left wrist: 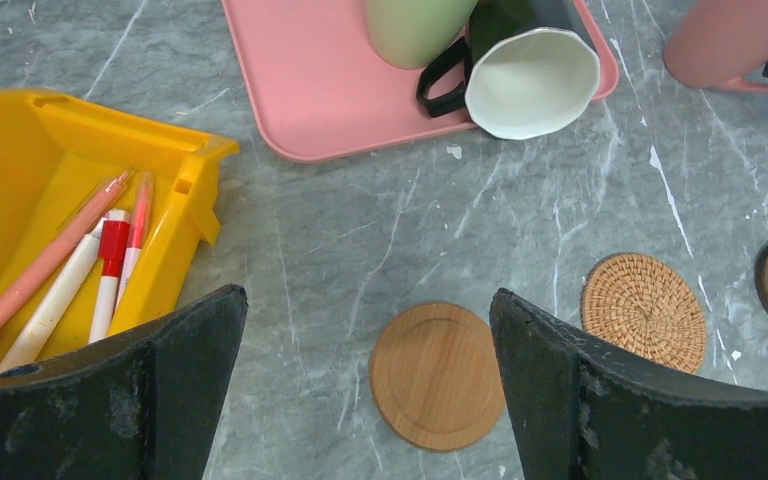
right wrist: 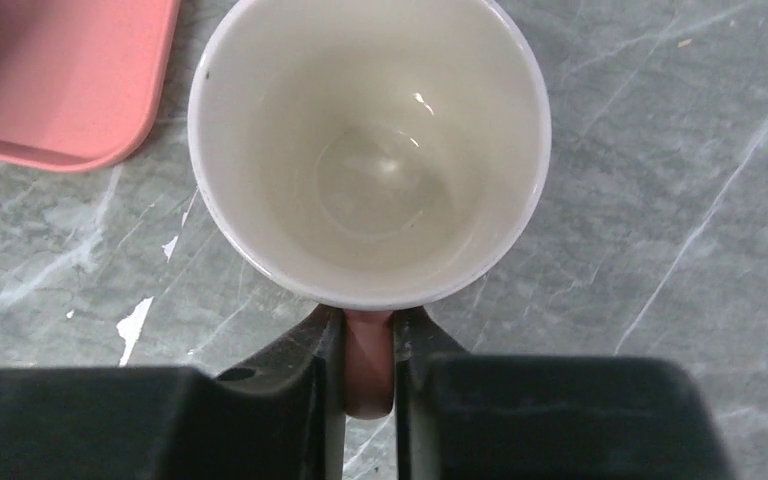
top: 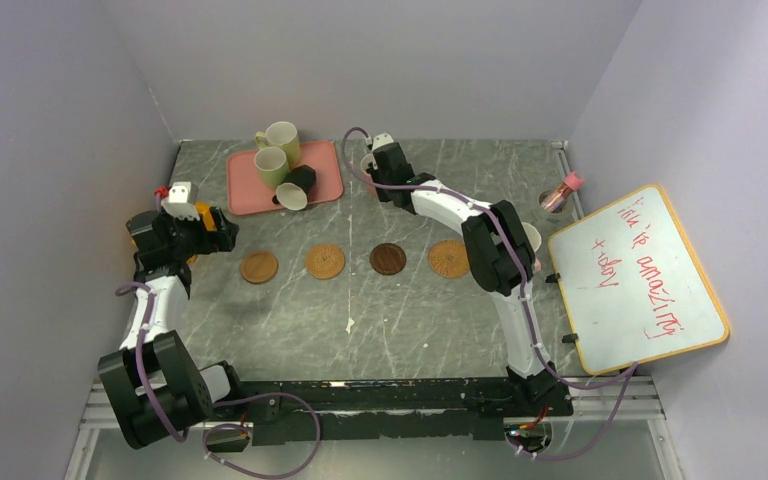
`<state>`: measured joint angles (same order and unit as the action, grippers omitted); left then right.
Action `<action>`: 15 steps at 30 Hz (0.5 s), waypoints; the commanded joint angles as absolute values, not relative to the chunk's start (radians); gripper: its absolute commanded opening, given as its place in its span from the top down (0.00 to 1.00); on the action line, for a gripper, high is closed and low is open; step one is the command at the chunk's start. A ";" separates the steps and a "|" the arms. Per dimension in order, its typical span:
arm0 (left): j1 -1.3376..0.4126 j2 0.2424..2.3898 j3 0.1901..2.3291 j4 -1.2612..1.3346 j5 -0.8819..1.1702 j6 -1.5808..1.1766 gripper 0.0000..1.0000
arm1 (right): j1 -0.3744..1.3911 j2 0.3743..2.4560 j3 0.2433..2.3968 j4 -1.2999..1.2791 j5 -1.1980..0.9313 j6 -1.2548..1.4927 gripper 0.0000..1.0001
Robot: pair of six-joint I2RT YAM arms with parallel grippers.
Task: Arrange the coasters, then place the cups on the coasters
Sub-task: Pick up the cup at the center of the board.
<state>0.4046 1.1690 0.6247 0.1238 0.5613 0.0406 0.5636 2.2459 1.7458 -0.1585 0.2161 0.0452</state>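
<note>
The right claw (right wrist: 368, 350) was clamped on the handle of a pink mug (right wrist: 370, 160). The mug was upright, mouth up, just beside a corner of the pink tray (right wrist: 50, 80). The left claw (left wrist: 368, 300) hung with its fingers wide apart to the left of a smooth coaster (left wrist: 436, 375) — a woven coaster (left wrist: 644, 310) lay near it. Four coasters (top: 325, 261) sat in a row mid-desk (top: 290, 330), and the black mug (left wrist: 520, 70) lay tipped on the tray.
</note>
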 commanded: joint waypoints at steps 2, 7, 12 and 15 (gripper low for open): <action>0.410 1.162 0.626 0.158 0.593 0.039 0.04 | 0.561 2.226 1.789 -0.122 0.215 0.024 0.96; 0.410 1.166 0.626 0.157 0.596 0.041 0.04 | 0.561 2.191 1.768 -0.099 0.211 0.008 1.00; 0.410 1.161 0.623 0.158 0.598 0.041 0.04 | 0.561 2.142 1.723 -0.062 0.205 -0.036 1.00; 0.410 1.161 0.623 0.159 0.601 0.039 0.04 | 0.559 2.114 1.702 -0.050 0.191 -0.041 1.00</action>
